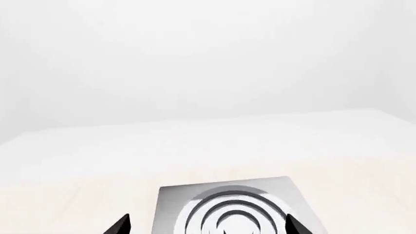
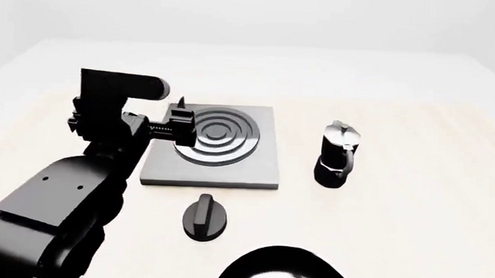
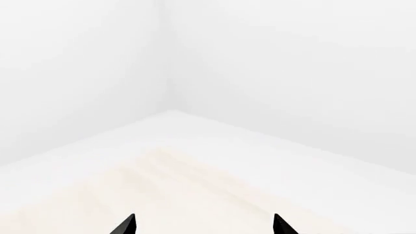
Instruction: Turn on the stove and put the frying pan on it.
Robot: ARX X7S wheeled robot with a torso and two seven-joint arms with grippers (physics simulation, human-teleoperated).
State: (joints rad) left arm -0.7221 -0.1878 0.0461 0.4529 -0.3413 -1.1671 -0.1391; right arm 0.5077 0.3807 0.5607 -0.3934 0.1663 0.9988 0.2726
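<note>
The stove (image 2: 218,153) sits mid-table, its knob (image 2: 204,217) just in front, apart from the plate. The pan (image 2: 284,270) lies nearest the robot, only its rim in view; the handle is out of view. The left gripper (image 2: 182,121) hangs over the stove's left edge, fingers spread, holding nothing. The right gripper (image 3: 202,225) is likewise spread and empty. The pan looks rigid, glossy, likely heavy; the handle is judged the safest hold. A moka pot (image 2: 338,154) stands right of the stove.

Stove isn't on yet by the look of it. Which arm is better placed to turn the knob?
Left, probably. The left gripper hangs open over the stove, a short way behind the knob, holding nothing. The right gripper faces bare table, and its arm barely shows at the head view's right edge.
</note>
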